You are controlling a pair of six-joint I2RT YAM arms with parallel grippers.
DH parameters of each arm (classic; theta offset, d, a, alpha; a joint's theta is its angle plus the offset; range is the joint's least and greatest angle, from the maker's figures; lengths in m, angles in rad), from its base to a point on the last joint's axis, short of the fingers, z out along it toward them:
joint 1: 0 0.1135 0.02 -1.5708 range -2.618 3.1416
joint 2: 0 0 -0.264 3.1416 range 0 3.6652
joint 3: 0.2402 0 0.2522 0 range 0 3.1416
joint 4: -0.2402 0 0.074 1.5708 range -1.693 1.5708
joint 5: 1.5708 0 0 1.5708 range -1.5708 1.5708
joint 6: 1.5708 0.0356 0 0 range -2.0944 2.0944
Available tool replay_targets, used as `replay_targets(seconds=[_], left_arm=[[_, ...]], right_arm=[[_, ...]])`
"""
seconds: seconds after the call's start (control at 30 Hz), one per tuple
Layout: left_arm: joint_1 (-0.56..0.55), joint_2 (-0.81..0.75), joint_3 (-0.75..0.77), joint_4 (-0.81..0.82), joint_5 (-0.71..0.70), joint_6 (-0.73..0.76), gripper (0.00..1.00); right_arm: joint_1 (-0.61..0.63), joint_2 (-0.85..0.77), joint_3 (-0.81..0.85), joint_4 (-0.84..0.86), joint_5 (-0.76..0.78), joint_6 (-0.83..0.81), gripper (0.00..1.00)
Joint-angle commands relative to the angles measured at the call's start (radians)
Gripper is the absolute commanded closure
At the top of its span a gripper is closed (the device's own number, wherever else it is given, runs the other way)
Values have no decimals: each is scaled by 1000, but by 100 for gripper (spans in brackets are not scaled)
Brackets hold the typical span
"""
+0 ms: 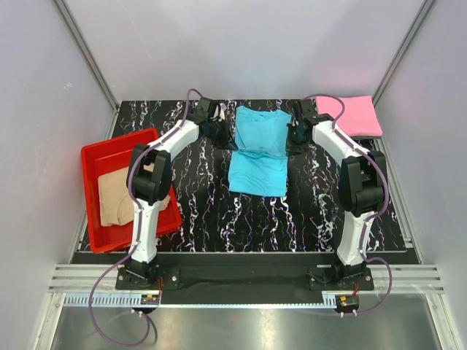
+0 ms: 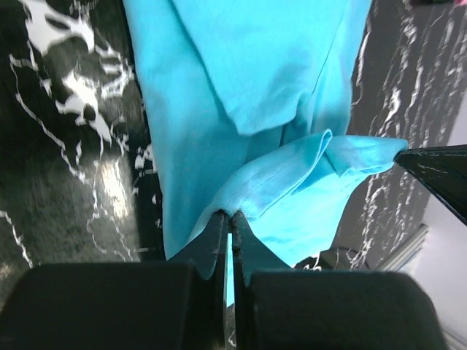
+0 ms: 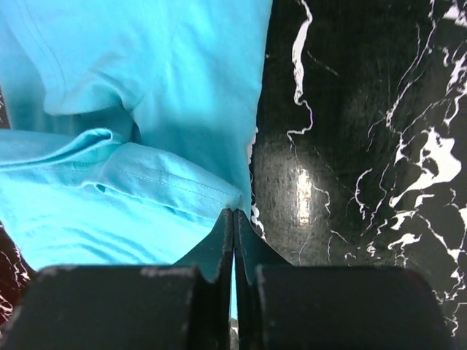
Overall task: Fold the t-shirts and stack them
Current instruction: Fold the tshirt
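Top external: black white-veined worktop point(image 1: 211, 211), pale grey walls point(image 1: 241, 44); left tool point(image 1: 219, 130) and right tool point(image 1: 295, 133) each clenched on opposite turquoise t-shirt point(image 1: 259, 153) edges.

On the black marbled table point(image 1: 219, 211) lie a turquoise t-shirt point(image 1: 259, 149), pink t-shirt point(image 1: 354, 115) and red tray point(image 1: 117, 140).

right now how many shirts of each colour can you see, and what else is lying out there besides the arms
turquoise t-shirt: 1
pink t-shirt: 1
beige t-shirt: 1
red tray: 1
total: 4 things, 3 of them shirts
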Motion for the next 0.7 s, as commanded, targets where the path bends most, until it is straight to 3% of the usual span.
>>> replay_targets(seconds=[0.0,0.37,0.47,0.57,0.6,0.67], left_arm=[[25,29,62,92,79,-24,100],[40,116,110,126,102,-63,100],[43,121,115,158,104,-69,94],[57,136,153,169,124,-69,74],[63,138,174,152,122,-67,64],[85,113,177,133,95,-54,62]], right_arm=[[-13,17,73,34,-20,-35,100],[-33,109,149,59,-74,-37,100],[-40,143,173,54,-68,-30,98],[-45,187,268,7,-55,-33,85],[-49,207,294,-13,-42,-33,75],[-51,209,336,-50,-14,-30,65]])
